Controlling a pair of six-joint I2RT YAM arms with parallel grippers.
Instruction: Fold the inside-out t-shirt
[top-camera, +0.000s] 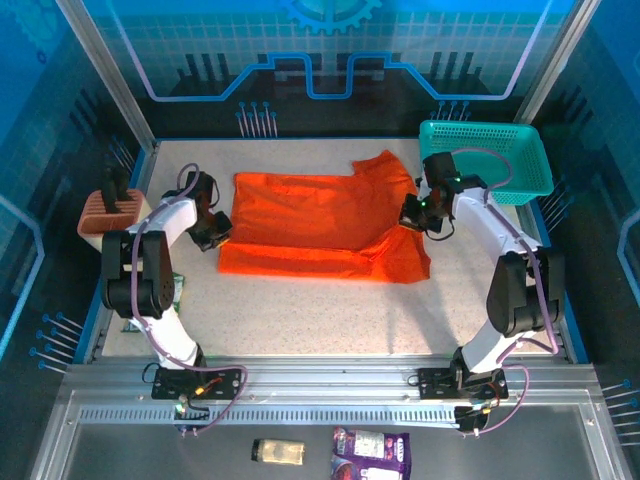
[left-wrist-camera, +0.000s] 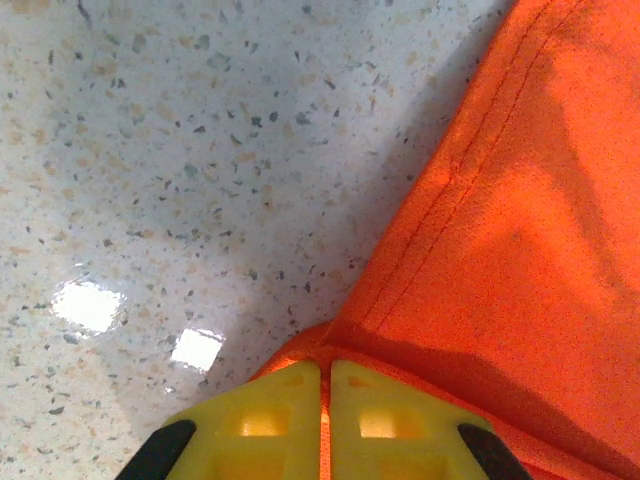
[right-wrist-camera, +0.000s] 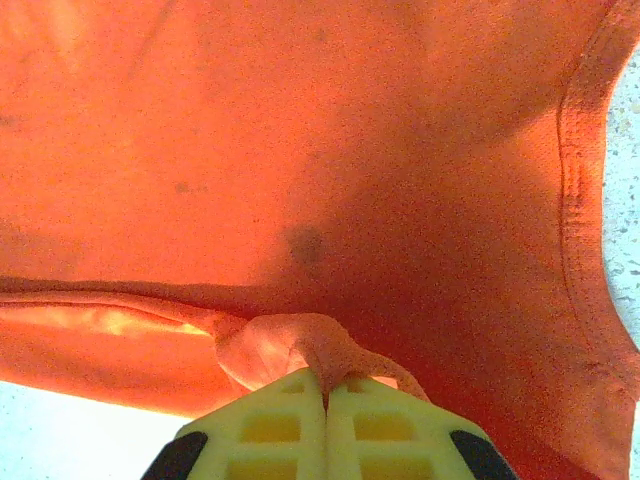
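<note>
The bright orange t-shirt lies spread across the middle of the table, partly folded over itself, with a sleeve pointing toward the back right. My left gripper sits at the shirt's left edge; in the left wrist view its yellow fingers are shut on a thin fold of the t-shirt at the hem corner. My right gripper is at the shirt's right edge, and its yellow fingers pinch a bunched tuft of the t-shirt.
A teal mesh basket stands at the back right, close behind the right arm. A brown ridged holder sits at the left edge. Bare speckled tabletop stretches in front of the shirt.
</note>
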